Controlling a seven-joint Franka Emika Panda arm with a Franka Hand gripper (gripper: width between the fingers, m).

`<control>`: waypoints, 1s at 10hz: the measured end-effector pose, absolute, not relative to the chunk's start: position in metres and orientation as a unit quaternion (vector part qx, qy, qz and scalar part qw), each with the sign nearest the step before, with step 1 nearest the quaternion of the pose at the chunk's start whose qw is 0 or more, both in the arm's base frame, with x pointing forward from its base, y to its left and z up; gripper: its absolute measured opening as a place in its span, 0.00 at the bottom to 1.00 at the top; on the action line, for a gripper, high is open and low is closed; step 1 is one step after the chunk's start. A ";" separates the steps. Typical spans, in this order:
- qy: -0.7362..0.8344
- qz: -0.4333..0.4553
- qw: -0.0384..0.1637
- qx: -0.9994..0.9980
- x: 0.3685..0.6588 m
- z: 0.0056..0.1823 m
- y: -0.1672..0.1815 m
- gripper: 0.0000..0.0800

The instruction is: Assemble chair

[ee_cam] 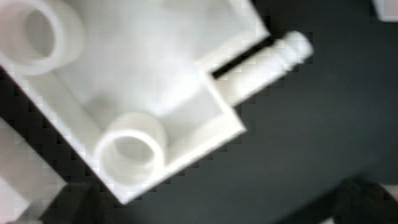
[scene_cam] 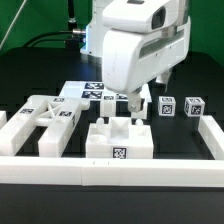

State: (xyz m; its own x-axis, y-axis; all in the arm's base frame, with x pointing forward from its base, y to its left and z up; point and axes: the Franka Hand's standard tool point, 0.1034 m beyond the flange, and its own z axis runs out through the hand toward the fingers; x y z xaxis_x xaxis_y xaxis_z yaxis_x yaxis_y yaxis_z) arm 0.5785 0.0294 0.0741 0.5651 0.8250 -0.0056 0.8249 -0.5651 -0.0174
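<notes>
The slotted seat block (scene_cam: pixel 120 140) stands at the front centre with a tag on its front face. The X-braced frame (scene_cam: pixel 45 115) lies at the exterior view's left. Two small tagged white pieces (scene_cam: pixel 166 105) (scene_cam: pixel 192 104) stand at the right. My gripper (scene_cam: pixel 135 101) hangs just above the back of the seat block, touching nothing. The wrist view shows a white part (ee_cam: pixel 151 90) with two round sockets and a ribbed peg (ee_cam: pixel 267 60) below my gripper (ee_cam: pixel 205 205). The dark fingers stand wide apart at the frame's corners, with nothing between them.
The marker board (scene_cam: pixel 95 92) lies flat behind the seat block. Long plain white rails run along the front (scene_cam: pixel 110 172) and the right side (scene_cam: pixel 210 135). The black table (scene_cam: pixel 175 135) shows between the parts.
</notes>
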 end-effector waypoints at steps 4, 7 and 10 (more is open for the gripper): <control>-0.414 0.005 0.006 -0.910 0.581 0.074 0.027 0.81; -0.295 0.014 0.009 -0.955 0.580 0.059 0.027 0.81; -0.218 0.008 0.010 -0.976 0.594 0.054 0.023 0.81</control>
